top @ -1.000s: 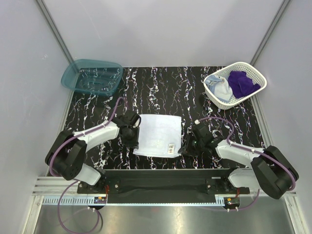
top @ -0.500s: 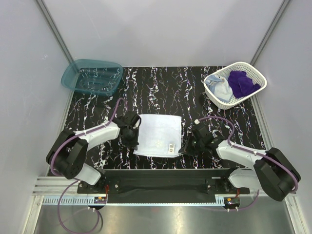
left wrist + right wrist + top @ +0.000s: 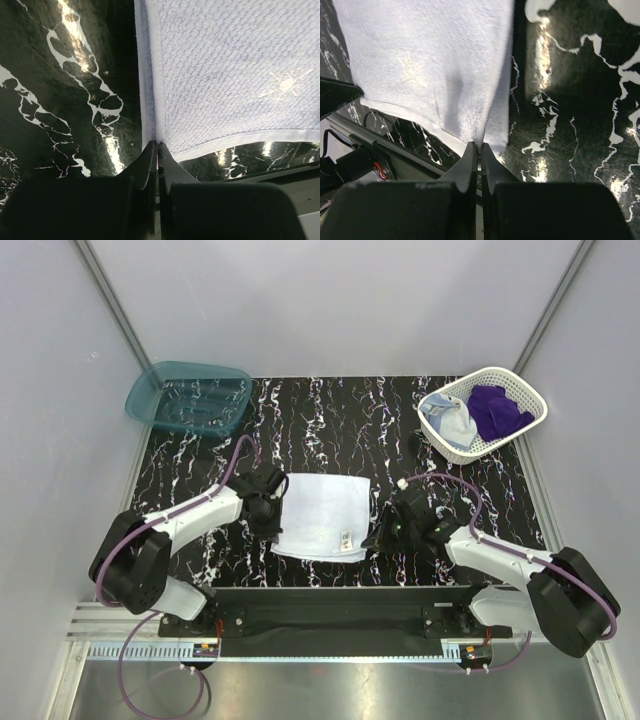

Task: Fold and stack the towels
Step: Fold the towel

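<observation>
On black marble point(image 3: 330, 425) — nubby white towel point(image 3: 322, 512)

The overhead camera looks down on the table point(image 3: 330, 430); both wrist cameras closely share the white towel point(image 3: 322, 515).

white towel point(image 3: 322, 515): flat on table point(image 3: 330, 425) | blue towel point(image 3: 455, 426), purple towel point(image 3: 497, 408): crumpled in basket point(image 3: 500, 441)

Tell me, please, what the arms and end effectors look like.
Both arms have white links with bulky black joints; a purple cable loops along the left arm and the right arm. The left end effector and right end effector are black, with tapered fingers.
</observation>
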{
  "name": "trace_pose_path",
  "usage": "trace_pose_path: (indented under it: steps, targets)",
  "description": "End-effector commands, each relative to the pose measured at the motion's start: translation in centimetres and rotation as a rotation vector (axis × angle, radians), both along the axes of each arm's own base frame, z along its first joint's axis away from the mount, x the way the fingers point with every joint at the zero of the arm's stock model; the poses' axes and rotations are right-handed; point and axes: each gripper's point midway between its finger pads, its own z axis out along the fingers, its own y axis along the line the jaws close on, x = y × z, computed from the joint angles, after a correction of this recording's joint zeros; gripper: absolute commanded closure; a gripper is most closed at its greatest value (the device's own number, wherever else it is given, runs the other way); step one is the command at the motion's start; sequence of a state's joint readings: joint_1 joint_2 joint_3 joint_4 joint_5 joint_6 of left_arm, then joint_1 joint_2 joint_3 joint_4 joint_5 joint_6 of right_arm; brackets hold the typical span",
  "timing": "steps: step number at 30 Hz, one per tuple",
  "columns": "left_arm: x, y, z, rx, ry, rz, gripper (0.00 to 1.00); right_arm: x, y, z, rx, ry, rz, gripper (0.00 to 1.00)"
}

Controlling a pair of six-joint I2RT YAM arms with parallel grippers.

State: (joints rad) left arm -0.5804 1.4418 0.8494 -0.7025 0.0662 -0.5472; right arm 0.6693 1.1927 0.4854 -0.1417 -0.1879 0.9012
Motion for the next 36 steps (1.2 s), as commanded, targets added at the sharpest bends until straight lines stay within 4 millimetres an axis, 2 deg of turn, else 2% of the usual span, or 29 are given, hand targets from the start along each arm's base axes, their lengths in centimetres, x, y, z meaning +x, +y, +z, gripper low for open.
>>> trace_pose_path:
  steps: [1, 4, 7, 13, 15, 24, 30, 34, 36]
  targets:
    - [-0.5, 1.3, -1.4, 0.067, 0.012, -0.004, 1.0, -1.0, 0.1, -1.2, 0.021, 0.035, -0.01, 1.0]
    - [-0.6, 1.4, -2.2, 0.077, 0.029, -0.006, 1.0, -1.7, 0.5, -1.5, 0.073, 0.048, -0.003, 1.0]
    - [-0.6, 0.9, -2.2, 0.052, 0.029, -0.012, 1.0, -1.4, 1.6, -0.7, 0.143, 0.013, 0.014, 1.0]
    - [-0.1, 1.0, -0.9, 0.055, -0.001, -0.004, 0.96, -1.6, 1.8, -1.4, 0.13, 0.025, 0.028, 0.98]
    - [-0.1, 0.9, -0.6, 0.05, -0.004, -0.001, 1.0, -1.7, 1.7, -1.8, 0.128, 0.034, 0.023, 0.98]
    - [0.3, 0.4, 1.7, 0.009, -0.037, 0.017, 1.0, -1.8, 2.1, -1.1, 0.17, 0.017, 0.026, 0.99]
    - [-0.4, 1.4, 0.8, 0.063, -0.009, 0.009, 1.0, -2.2, 2.2, -2.1, 0.167, 0.041, 0.028, 0.99]
    - [-1.1, 1.8, -0.5, 0.075, 0.018, 0.008, 0.86, -2.5, 2.2, -3.2, 0.151, 0.058, 0.028, 0.99]
    - [-1.2, 1.7, -0.7, 0.066, 0.019, 0.009, 0.84, -2.6, 2.2, -3.4, 0.146, 0.062, 0.026, 0.99]
